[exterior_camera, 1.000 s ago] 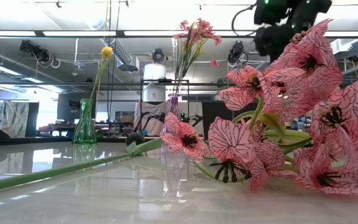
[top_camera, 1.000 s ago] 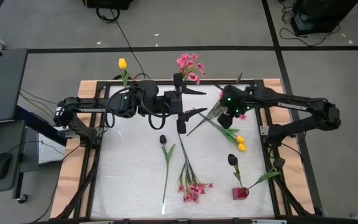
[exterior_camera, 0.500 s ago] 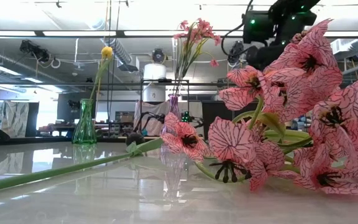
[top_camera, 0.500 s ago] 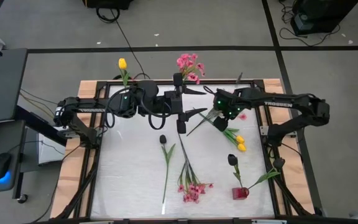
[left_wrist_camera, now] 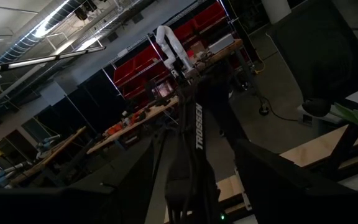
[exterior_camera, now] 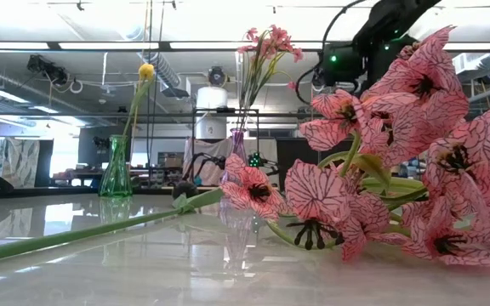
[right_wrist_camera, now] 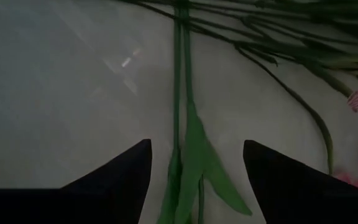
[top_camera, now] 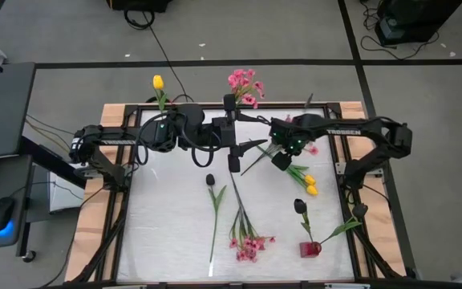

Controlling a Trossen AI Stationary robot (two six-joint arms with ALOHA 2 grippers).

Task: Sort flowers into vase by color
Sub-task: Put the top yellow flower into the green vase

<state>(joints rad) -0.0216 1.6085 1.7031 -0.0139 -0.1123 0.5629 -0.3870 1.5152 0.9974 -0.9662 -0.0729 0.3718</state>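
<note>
the right gripper (top_camera: 276,152) hangs over the back right of the glossy white surface (top_camera: 167,217), above a tangle of thin green stems. from above, its tips are lost against the dark arm; the right wrist view settles it: two dark pointed fingers (right_wrist_camera: 123,171) stand wide apart, one on each side of a stem with a long flat leaf (right_wrist_camera: 194,155), nothing held. a blurred pink petal is cut off at that view's edge.

the left gripper (top_camera: 251,131) reaches along the back edge near the middle, fingers spread wide and empty. its own wrist view shows them as dark shapes at the lower left and right, with the other arm and the room beyond.

lying loose on the surface: two yellow tulips (top_camera: 309,185) just past the right gripper, a dark tulip (top_camera: 210,180) on a long stem at centre, another dark tulip (top_camera: 299,206) on the right, and a pink spray (top_camera: 249,245) near the front. a small red vase (top_camera: 310,249) sits at the front right.

the low view fills with that pink spray (exterior_camera: 381,170), papery petals veined in black, hiding most of the surface behind. it alone shows the green glass vase (exterior_camera: 116,170) with one yellow bloom (exterior_camera: 146,70) upright, and a clear slim vase (exterior_camera: 238,144) with pink blossoms (exterior_camera: 266,42).
</note>
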